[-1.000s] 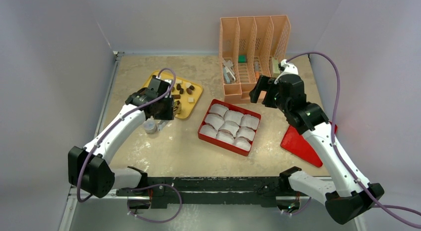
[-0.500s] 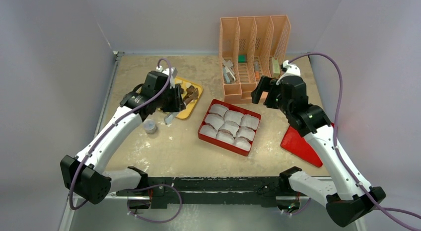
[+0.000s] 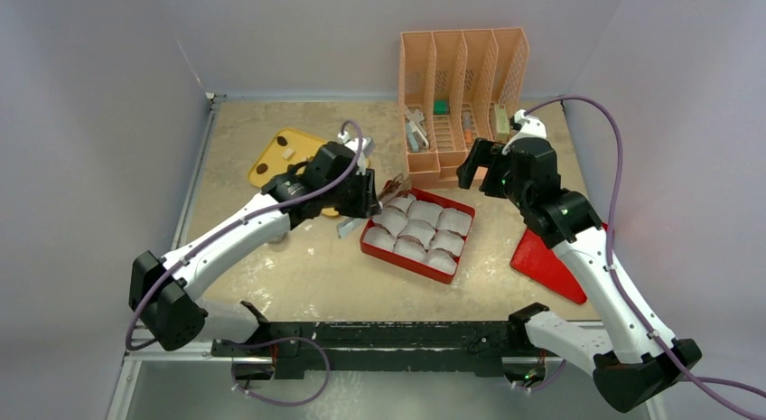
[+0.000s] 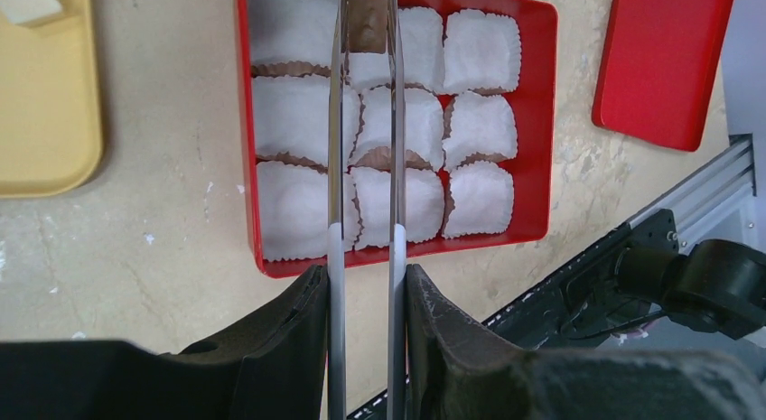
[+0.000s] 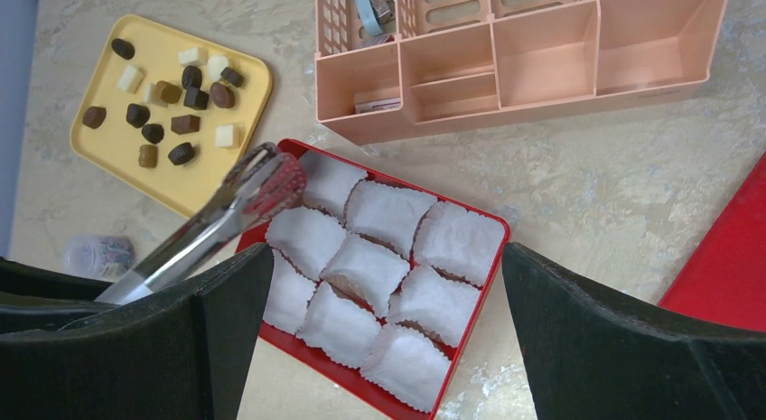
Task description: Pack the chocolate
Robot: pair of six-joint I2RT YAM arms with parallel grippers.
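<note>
My left gripper [image 3: 363,200] [image 4: 366,275] is shut on metal tongs [image 4: 364,149]. The tong tips pinch a brown chocolate [image 4: 366,27] above the far cups of the red box [image 4: 535,122], which is lined with white paper cups. The tongs [image 5: 217,223] also show in the right wrist view, at the box's left corner. Several dark, tan and cream chocolates [image 5: 185,124] lie on the yellow tray [image 5: 117,154] [image 3: 275,154]. My right gripper [image 3: 476,167] [image 5: 387,257] is open and empty, held above the box's [image 5: 499,235] right side.
An orange file organiser [image 3: 461,77] [image 5: 506,68] stands behind the box. A red lid [image 3: 546,262] [image 4: 664,59] lies on the table at the right. A small clear jar [image 5: 98,253] stands near the tray's front.
My left arm has swung right from the yellow tray to the red box, carrying the tongs and a chocolate. The right arm has barely moved.
</note>
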